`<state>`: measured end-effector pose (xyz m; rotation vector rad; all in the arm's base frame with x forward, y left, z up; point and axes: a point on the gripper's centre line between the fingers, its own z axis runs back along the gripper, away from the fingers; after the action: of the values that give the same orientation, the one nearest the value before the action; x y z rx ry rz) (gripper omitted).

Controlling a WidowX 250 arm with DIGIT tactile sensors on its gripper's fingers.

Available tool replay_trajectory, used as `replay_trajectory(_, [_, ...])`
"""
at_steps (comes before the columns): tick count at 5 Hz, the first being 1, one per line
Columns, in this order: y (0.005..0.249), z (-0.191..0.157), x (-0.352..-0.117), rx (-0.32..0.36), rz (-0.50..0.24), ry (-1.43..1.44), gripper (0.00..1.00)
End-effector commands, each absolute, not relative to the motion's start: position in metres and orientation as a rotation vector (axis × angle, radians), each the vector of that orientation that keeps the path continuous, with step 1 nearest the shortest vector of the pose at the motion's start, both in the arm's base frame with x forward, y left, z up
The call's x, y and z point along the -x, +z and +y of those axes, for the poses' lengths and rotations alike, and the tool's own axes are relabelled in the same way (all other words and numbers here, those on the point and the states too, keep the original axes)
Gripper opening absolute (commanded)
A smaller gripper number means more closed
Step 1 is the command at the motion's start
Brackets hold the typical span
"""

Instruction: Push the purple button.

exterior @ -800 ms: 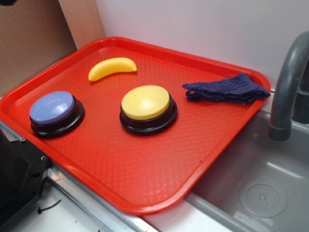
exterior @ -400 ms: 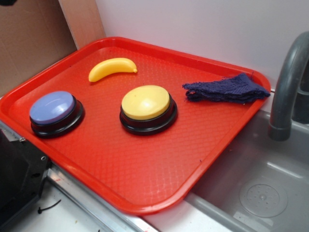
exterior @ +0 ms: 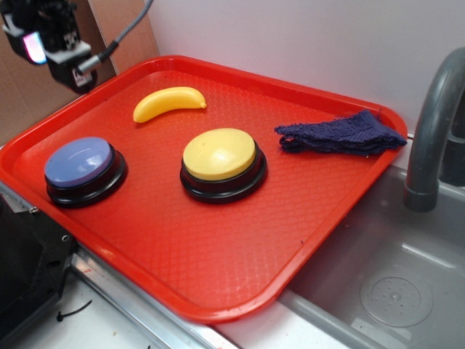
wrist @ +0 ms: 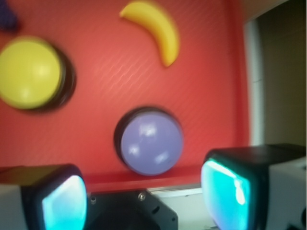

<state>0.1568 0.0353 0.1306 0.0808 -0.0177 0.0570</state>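
Newly arrived at upper left, absent moments ago: tool (exterior: 54, 45), spread apart, gripping nothing, hovering at 11 o'clock above purple button (exterior: 78, 162). Sits untouched at tray's (exterior: 218, 269) 9 o'clock edge; yellow button (exterior: 219, 154) further right. Approach only begun.

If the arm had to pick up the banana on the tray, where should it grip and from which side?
Grip the banana across its thicker middle, coming straight down from above. It lies flat on the red tray with bare tray all round, so the gripper could likely straddle the narrow width there; the curved, tapering ends would probably slip out.
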Motion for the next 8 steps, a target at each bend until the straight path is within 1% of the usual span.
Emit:
replay_trajectory(1, [0.096, 0.046, -0.159, -0.033, -0.1, 0.02, 1.0])
replay_trajectory(2, [0.079, 0.051, -0.158, 0.005, -0.083, 0.032, 1.0])
replay_trajectory(3, [0.066, 0.046, -0.162, -0.001, -0.056, 0.017, 1.0])
replay_trajectory(4, [0.056, 0.04, -0.165, -0.017, -0.023, 0.0, 1.0])
replay_trajectory(6, [0.045, 0.036, -0.168, -0.067, 0.06, -0.006, 1.0])
replay_trajectory(7, [0.057, 0.036, -0.168, -0.062, 0.038, -0.009, 1.0])
replay_trajectory(8, [0.071, 0.037, -0.168, -0.041, 0.045, -0.047, 1.0])
